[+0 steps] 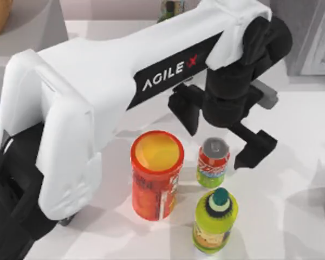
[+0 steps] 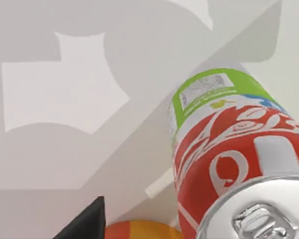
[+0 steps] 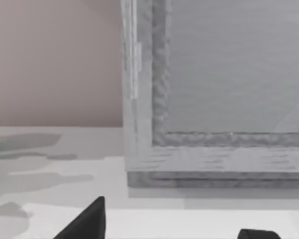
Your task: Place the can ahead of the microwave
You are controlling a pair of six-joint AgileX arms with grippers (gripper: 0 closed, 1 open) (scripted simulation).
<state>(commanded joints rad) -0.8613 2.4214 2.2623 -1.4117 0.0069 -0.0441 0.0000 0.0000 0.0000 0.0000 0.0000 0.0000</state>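
Trouble is most likely coming from the neighbours of the can [image 1: 213, 162], which is standing upright on the desk [image 1: 292, 162]. The orange-red canister [image 1: 156, 174] is sitting just beside the can on the left, and the lime-green bottle [image 1: 215, 221] is crowding it from the near side, almost touching. The left pincer [image 1: 219, 141] is hovering over the can with its dark fingers [image 1: 255, 145] spread wide, one on either side and neither touching it; the left wrist view is looking down on the can's silver top [image 2: 261, 214] with the canister's rim [image 2: 139, 230] close by. If the finger on the canister side is coming down off-line, I would expect it to clip that yellow lid or tip the can into the bottle. To the right of the can the desk is lying open, which seems the safer way out. The right pincer, whose spread I cannot tell, is parked facing a grey framed appliance [image 3: 214, 89].
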